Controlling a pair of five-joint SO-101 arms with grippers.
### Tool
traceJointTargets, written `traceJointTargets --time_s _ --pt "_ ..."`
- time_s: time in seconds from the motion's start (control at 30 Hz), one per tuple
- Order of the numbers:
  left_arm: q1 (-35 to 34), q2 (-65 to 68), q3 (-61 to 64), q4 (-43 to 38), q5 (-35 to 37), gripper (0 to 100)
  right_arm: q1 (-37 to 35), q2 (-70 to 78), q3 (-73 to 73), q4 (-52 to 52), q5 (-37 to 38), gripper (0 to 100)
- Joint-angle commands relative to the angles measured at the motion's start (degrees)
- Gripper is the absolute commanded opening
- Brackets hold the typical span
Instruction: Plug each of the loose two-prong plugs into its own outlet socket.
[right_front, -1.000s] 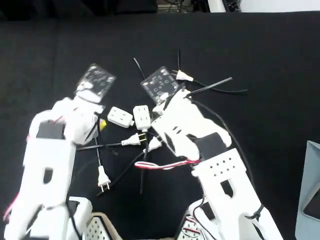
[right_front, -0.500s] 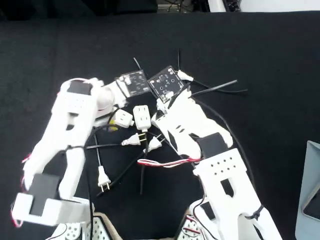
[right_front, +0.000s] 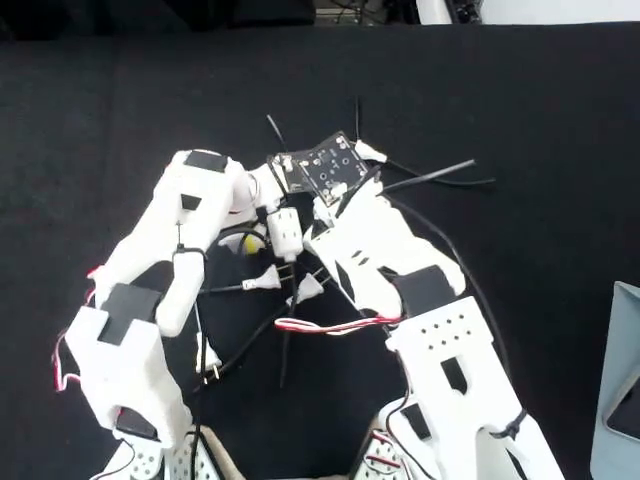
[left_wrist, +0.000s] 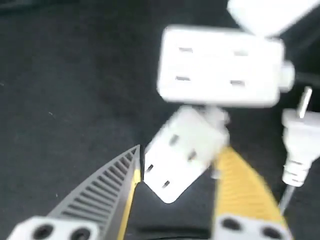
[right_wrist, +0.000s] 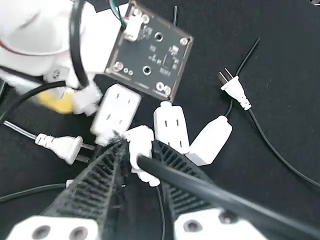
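**Desk:** What is happening at mid-table?

**Photographer:** Both arms meet over the cluster of white fittings. The left gripper (left_wrist: 181, 159) is closing on a small outlet block (left_wrist: 175, 150), with a grey finger on one side and a yellow one on the other. The right gripper (right_wrist: 138, 148) pinches a white plug (right_wrist: 141, 156). Its thick black cord (right_wrist: 200, 187) trails back across the fingers. The plug's nose shows just beside one end of the neighbouring block, and its prongs are hidden.

**Desk:** And the other pieces?

**Photographer:** A second outlet block (right_wrist: 171, 125) lies just right of the first one, with a third white block (right_wrist: 210, 141) beside it. One loose plug (right_wrist: 57, 145) lies just nearer than the blocks. A far plug (right_wrist: 232, 87) lies well apart on the far right. A near plug (right_front: 207, 362) rests close to the left arm's base. All three lie unplugged on the black cloth (right_front: 560, 120).

**Desk:** What could go wrong?

**Photographer:** The plug is still held up clear of the left gripper's block, not at its slotted face. Pushed in at a bad angle, the prongs would likely skid off and twist the block out of the left gripper. The stiff cord could also lever the plug askew in the fingers. The wrists are crowded, so a correction by either arm risks knocking the other, or dragging the tangled cords and scattering the waiting plugs.
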Motion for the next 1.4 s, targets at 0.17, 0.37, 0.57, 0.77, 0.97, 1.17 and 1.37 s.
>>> traceJointTargets --time_s 0.17,0.37,0.57,0.77,0.97,1.17,1.37 --pt "-5.4 0.3 -1.3 -0.3 7.1 3 0.8 -0.9 -0.6 -1.1 -0.1 1.1" --pt "-5.8 0.3 -1.3 4.9 23.6 3 0.8 -0.9 -0.6 -1.1 -0.3 1.1" --pt "-4.5 0.2 -2.4 8.9 27.8 5 0.8 -0.9 -0.5 -1.1 -0.5 1.1" --pt "-8.6 -0.5 -11.5 8.5 27.1 31 0.8 -0.9 -0.5 -1.1 -0.3 1.1" --pt "-7.1 -0.1 -15.7 8.8 6.7 33 0.8 -0.9 0.0 -1.3 -0.2 1.1" --pt "-3.8 1.6 -16.6 8.4 -1.3 33 0.8 -0.9 0.3 -1.5 -0.2 1.1" --pt "-3.2 11.4 -23.1 4.3 -2.1 33 0.8 -0.9 0.3 -1.5 -0.1 1.1"
